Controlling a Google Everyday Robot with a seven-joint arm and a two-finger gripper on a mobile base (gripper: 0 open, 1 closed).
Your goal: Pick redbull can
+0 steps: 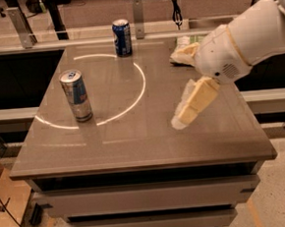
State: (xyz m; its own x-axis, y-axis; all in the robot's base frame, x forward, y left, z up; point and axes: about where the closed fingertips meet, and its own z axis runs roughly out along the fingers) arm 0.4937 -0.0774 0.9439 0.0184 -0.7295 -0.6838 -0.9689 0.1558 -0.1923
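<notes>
Redbull can [76, 95] upright on tabletop [135, 150] | lies picture-left of hand [181, 120], well apart | hand holds nothing (opening cannot be told)

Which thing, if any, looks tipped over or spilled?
Nothing stands out. The tall slim silver-and-blue redbull can and the shorter dark blue can both stand upright, no spills. A greenish packet lies at the back right. The cream gripper hovers above the table, right side.
</notes>
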